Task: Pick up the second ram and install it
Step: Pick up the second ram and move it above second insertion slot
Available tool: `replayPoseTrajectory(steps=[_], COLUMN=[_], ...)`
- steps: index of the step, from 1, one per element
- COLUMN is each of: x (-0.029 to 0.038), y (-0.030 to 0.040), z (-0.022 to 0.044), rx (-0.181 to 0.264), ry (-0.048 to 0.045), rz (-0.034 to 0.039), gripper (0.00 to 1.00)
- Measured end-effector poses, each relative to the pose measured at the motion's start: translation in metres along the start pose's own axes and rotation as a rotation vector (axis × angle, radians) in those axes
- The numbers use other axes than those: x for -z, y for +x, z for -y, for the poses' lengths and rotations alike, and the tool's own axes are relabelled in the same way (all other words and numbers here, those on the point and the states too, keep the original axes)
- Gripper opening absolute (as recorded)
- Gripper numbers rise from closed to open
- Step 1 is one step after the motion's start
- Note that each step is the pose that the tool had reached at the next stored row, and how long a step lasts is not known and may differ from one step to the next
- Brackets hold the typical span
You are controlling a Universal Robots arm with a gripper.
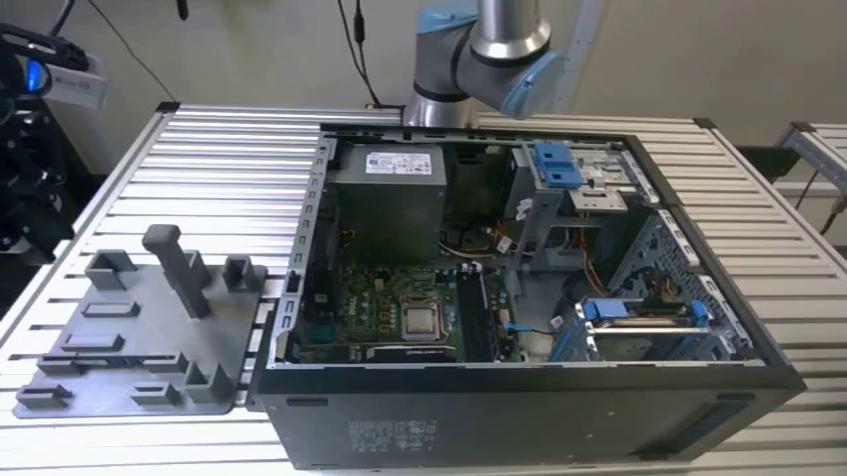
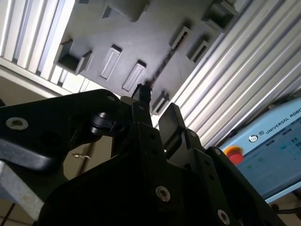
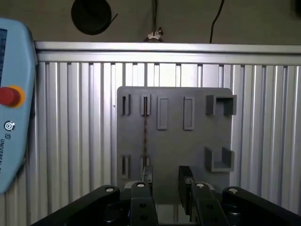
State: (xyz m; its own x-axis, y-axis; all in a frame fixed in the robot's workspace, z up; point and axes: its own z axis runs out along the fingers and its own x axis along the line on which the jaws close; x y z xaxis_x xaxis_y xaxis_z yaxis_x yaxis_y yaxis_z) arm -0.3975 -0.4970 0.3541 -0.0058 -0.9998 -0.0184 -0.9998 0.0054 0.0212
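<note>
**Holder plate** [image 3: 174, 141]: grey, flat on the ribbed metal table [image 3: 70, 122], short of the table's end rail [image 3: 188, 47]. It carries several narrow slots and 2 U-shaped brackets [image 3: 219, 160] along 1 side.

**Memory stick** [image 3: 145, 129]: seen edge-on as a thin dark line, standing across 2 slots of the plate.

**Gripper** [image 3: 165, 175]: over 1 edge of the plate, its 2 fingers [image 3: 185, 178] apart with bare plate between them. 1 finger lines up with the stick.

**Pendant** [image 3: 14, 108]: pale blue, with a red button [image 3: 8, 95], beside the table.
</note>
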Motion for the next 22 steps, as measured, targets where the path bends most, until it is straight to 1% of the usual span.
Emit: replayPoseTrajectory(steps=[6,16,22], x=[-0.0102,-0.0219,-0.0285], y=[0.0004,0.0015,0.0019], z=[-0.0003,-0.0008,-0.002], rx=[-0.001,-0.002,-0.002], ry=[0.0001,0.0,0.0], rz=[-0.0002,-0.0009,-0.0025], gripper=[0.36,0.36,0.36])
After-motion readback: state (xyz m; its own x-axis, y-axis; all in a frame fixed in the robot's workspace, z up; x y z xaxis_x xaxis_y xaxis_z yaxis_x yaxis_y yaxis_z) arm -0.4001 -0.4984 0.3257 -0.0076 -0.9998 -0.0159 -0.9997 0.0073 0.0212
